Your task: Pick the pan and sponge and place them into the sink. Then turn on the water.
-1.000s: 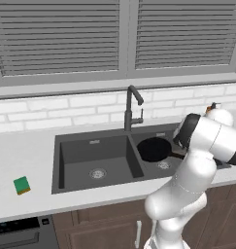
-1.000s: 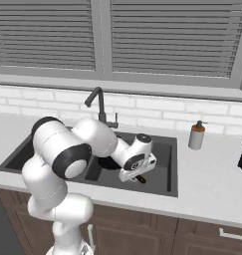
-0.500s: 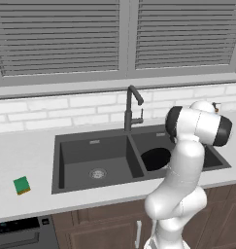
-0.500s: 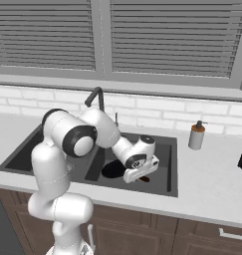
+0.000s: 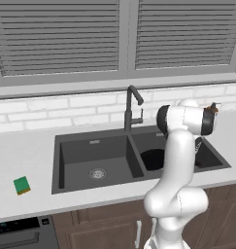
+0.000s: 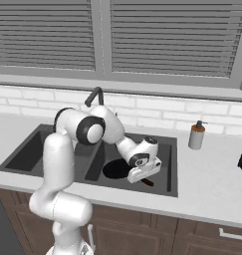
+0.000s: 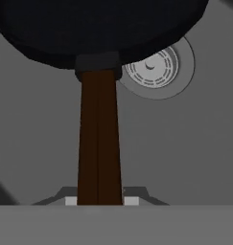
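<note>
The black pan (image 6: 115, 169) lies low in the right basin of the dark grey sink (image 6: 172, 167), its dark brown handle (image 7: 99, 139) pointing to the right and slightly toward the front. My gripper (image 6: 144, 178) is shut on that handle, and its tips (image 7: 99, 201) hug the handle on both sides in the hand view. The pan's round body (image 7: 99, 28) covers part of the basin's metal drain (image 7: 154, 67). From the left base view, the pan (image 5: 152, 159) shows partly behind my arm. The green sponge (image 5: 22, 185) sits on the counter left of the sink (image 5: 56, 165). No water runs from the faucet (image 5: 131, 104).
The tall dark faucet (image 6: 95, 94) stands behind the divider between the two basins. A soap dispenser (image 6: 195, 135) stands on the counter right of the sink. The left basin holds only its drain (image 5: 97, 172). A brick wall and window blinds close off the back.
My arm has swung and lowered, carrying the pan down into the right basin. The sponge has not moved.
</note>
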